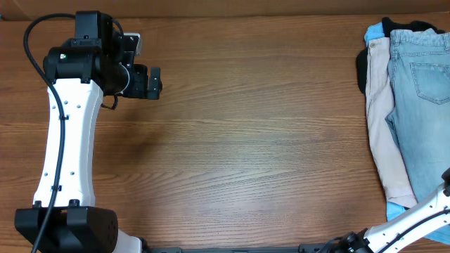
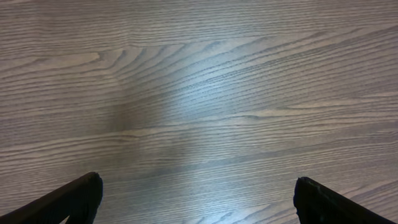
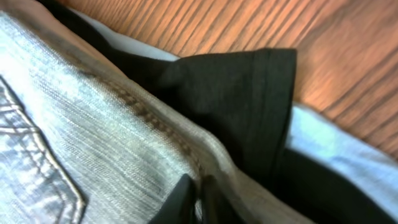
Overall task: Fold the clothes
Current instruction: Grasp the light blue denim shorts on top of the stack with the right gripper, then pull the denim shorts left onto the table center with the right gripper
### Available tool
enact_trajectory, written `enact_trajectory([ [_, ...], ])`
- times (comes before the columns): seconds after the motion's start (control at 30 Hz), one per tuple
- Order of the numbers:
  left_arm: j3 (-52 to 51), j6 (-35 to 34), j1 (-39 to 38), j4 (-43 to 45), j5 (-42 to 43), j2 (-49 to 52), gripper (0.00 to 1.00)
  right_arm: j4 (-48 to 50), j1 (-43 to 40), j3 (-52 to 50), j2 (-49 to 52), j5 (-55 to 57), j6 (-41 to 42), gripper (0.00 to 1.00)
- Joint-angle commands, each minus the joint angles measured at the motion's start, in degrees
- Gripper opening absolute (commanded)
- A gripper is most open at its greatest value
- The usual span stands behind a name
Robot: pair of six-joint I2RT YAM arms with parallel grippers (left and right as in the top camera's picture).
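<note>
Where the right arm (image 1: 415, 214) rises from the near right corner of the table (image 1: 246, 154), we see the clothes stacked along the right edge. The jeans (image 1: 422, 84) lie on top, with pink trousers (image 1: 383, 119) just beside them toward the middle. A blue cloth (image 1: 396, 209) peeks out beneath, and a black top (image 1: 415, 27) shows at the far right corner. In the wrist view the right gripper (image 3: 198, 202) sits low on the jeans. Its fingers (image 3: 179, 202) are drawn nearly together and pinch the seamed denim edge, with the black top's sleeve just beyond. Toward the far left corner, the left gripper (image 1: 153, 83) hangs above the wood, pointing right. Its jaws are spread wide, with only wood grain showing between them.
</note>
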Motion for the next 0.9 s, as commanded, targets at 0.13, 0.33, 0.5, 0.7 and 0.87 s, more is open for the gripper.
enact_trajectory([
  [0.13, 1.6, -0.8, -0.1, 0.1, 0.9, -0.2, 1.0, -2.7, 0.7, 1.7, -2.3, -8.6, 0.7, 0.04],
  [0.33, 1.6, -1.0, -0.1, 0.8, 1.3, -0.2, 1.0, -8.7, 2.2, 2.4, -9.3, -13.3, 1.9, 0.04],
  [0.5, 1.6, -1.0, -0.1, 2.8, 7.0, -0.2, 1.0, -14.4, 6.1, 2.4, -17.0, -17.7, 1.7, 0.04],
  [0.7, 1.6, -1.2, -0.1, 3.2, 8.3, -0.2, 1.0, -23.5, 16.3, 2.4, -25.6, -17.9, -1.2, 0.04],
  [0.87, 1.6, -1.2, -0.1, 2.8, 8.3, -0.2, 1.0, -29.4, 29.7, 2.4, -27.8, -17.8, -2.7, 0.04],
])
